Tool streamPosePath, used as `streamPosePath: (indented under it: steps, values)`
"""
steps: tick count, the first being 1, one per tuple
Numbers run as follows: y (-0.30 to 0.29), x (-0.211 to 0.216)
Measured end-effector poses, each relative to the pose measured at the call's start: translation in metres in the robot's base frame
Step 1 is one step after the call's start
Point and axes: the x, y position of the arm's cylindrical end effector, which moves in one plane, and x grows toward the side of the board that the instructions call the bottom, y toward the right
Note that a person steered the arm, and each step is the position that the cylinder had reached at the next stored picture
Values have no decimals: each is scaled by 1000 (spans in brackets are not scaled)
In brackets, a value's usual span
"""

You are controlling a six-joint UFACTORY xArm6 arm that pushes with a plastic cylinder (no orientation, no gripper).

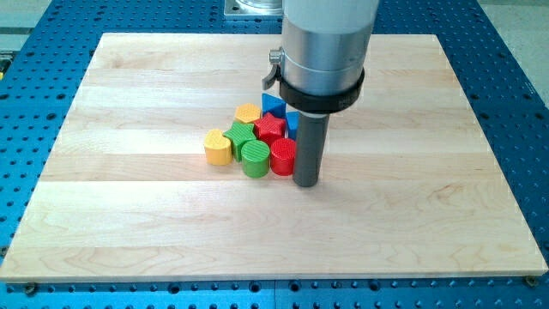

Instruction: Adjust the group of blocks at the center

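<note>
My tip (306, 183) stands upright, touching the red cylinder (282, 157).

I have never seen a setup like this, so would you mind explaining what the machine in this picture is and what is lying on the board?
There is one picture, from a single camera looking down at an angle onto a pale wooden board resting on a blue perforated table. The big grey cylinder is the end of a robot arm. It has no pincer and holds nothing; it ends in a dark rod, and my tip slides along the board to push things. Near the centre lies a tight cluster of small blocks: a yellow heart-like block, a yellow block, a green block, a green cylinder, a red block, a red cylinder and two blue blocks, one partly hidden by the rod. My tip stands at the cluster's right edge, right beside the red cylinder.
</note>
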Motion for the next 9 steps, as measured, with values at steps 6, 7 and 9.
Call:
streamPosePath:
  steps: [6, 7, 9]
  values:
    - [-28, 21]
    - [-49, 22]
    - [-109, 7]
